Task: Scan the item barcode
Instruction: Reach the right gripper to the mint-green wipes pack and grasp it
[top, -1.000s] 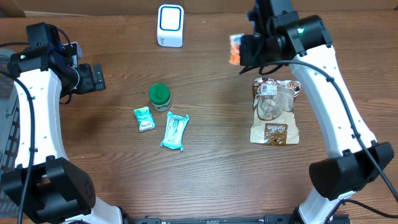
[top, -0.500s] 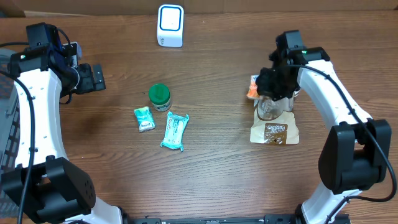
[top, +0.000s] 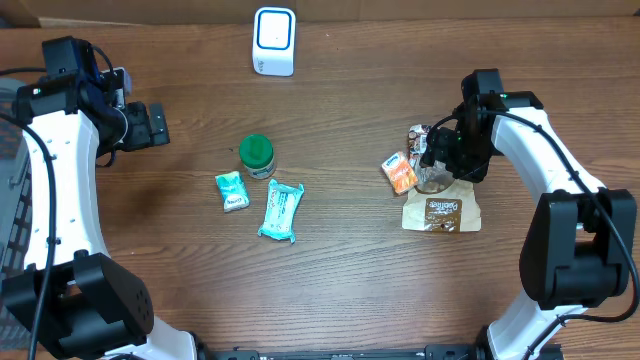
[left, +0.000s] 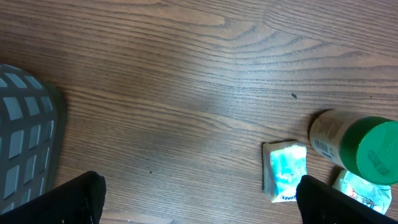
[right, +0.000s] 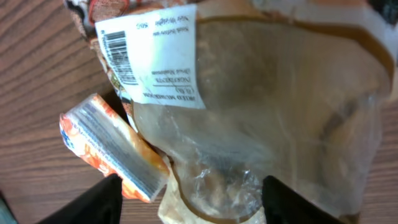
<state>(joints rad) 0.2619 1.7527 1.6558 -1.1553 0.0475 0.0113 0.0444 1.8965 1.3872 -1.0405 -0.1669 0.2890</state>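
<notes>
The orange packet (top: 400, 172) lies loose on the table against the left edge of the brown snack bag (top: 441, 210). In the right wrist view the orange packet (right: 112, 146) shows its striped silver side, just beyond the left finger. My right gripper (top: 441, 152) hovers low over the bag, jaws apart and gripping nothing; the same gripper (right: 193, 208) looks down on the bag's clear window (right: 273, 112) and its barcode label (right: 149, 59). The white scanner (top: 274, 40) stands at the back centre. My left gripper (top: 150, 125) is open at the far left, nothing between its fingers (left: 74, 199).
A green-lidded jar (top: 257, 154), a small teal packet (top: 232, 191) and a longer teal packet (top: 281, 210) lie left of centre. The jar (left: 354, 146) and small packet (left: 286, 171) also show in the left wrist view. A grey basket (left: 25, 143) sits on the table's left side.
My right arm came down from near the scanner to the snack bag. Its jaws opened and the orange packet dropped onto the table beside the bag. The left arm stayed still.
</notes>
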